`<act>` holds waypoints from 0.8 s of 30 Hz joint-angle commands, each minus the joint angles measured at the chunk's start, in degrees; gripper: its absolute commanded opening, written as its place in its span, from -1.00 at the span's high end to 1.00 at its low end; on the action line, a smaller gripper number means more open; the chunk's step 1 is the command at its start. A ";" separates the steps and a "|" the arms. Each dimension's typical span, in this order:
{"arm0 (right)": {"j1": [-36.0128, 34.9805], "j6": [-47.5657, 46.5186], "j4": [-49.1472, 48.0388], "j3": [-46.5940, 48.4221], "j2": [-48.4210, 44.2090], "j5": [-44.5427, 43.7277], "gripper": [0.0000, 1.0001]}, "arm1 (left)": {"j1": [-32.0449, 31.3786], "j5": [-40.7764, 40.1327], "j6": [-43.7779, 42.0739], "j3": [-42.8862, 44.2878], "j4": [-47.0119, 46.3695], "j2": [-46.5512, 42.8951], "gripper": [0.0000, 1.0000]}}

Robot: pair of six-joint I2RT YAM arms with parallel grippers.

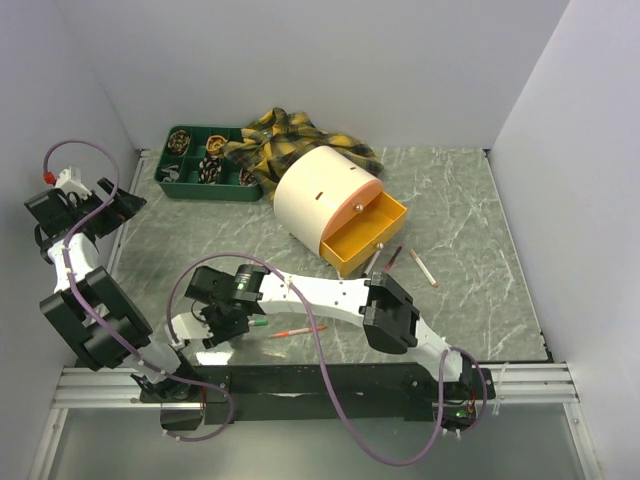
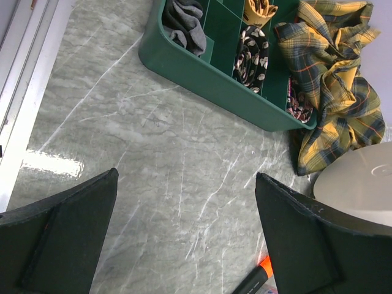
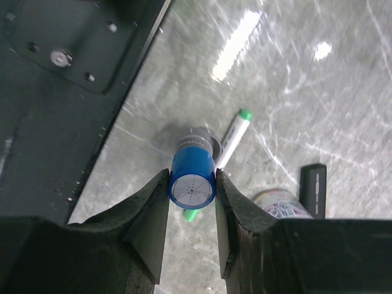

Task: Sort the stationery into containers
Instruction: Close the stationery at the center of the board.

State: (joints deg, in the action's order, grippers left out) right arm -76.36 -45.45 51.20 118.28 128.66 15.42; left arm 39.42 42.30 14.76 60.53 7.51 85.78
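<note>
My right gripper (image 3: pixel 192 176) is shut on a blue cylinder with a grey lower part (image 3: pixel 192 160), held end-on between both pads. Under it lies a white marker with green ends (image 3: pixel 233 131). In the top view the right gripper (image 1: pixel 222 318) is low at the front left, beside the left arm's base. My left gripper (image 2: pixel 187 177) is open and empty above bare table, seen at the far left in the top view (image 1: pixel 120 205). A black highlighter with orange cap (image 2: pixel 256 280) lies by its right finger. The dark green tray (image 1: pixel 200 187) and cream drum (image 1: pixel 318 195) with its orange drawer (image 1: pixel 366 236) pulled out stand at the back.
A yellow plaid cloth (image 1: pixel 290 140) lies between tray and drum. Pens (image 1: pixel 422 268) lie right of the drawer and a red pen (image 1: pixel 297 330) lies near the front. A small tub of coloured bands (image 3: pixel 277 201) and a black flat item (image 3: pixel 313 182) sit near the right gripper.
</note>
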 commanded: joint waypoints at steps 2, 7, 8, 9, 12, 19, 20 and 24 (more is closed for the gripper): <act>1.21 -0.34 -2.16 -2.08 -1.83 -1.62 0.89 | 0.22 1.47 0.18 0.38 -2.14 -1.05 -0.99; 1.56 -0.60 -2.86 -4.72 -2.54 -2.32 0.89 | 0.31 1.64 1.32 -0.59 -2.76 -1.67 -0.99; 1.56 -0.52 -2.86 -4.90 -2.54 -2.32 0.90 | 0.31 1.64 1.58 -0.68 -3.02 -1.84 -0.99; 1.56 -0.43 -2.95 -5.07 -2.62 -2.32 0.90 | 0.22 1.55 1.67 -0.85 -3.20 -2.10 -0.99; 1.65 -0.43 -3.12 -5.25 -2.71 -2.41 0.89 | 0.31 1.29 1.67 -1.21 -3.38 -2.46 -0.99; 1.65 -0.25 -3.56 -4.46 -2.80 -2.50 0.90 | 0.31 1.38 1.93 -2.08 -3.73 -2.81 -0.99; 1.65 -0.43 -3.56 -4.55 -2.63 -2.59 0.90 | 0.22 1.38 2.02 -2.17 -3.82 -2.81 -0.99; 1.65 -0.78 -3.39 -4.90 -2.63 -2.85 0.90 | 0.22 1.47 2.02 -2.96 -3.99 -3.25 -0.99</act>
State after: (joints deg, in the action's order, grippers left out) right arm -74.96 -45.71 48.60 113.86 128.01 13.91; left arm 39.42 42.37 16.27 58.24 6.17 85.34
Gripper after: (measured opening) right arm 0.388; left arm 0.995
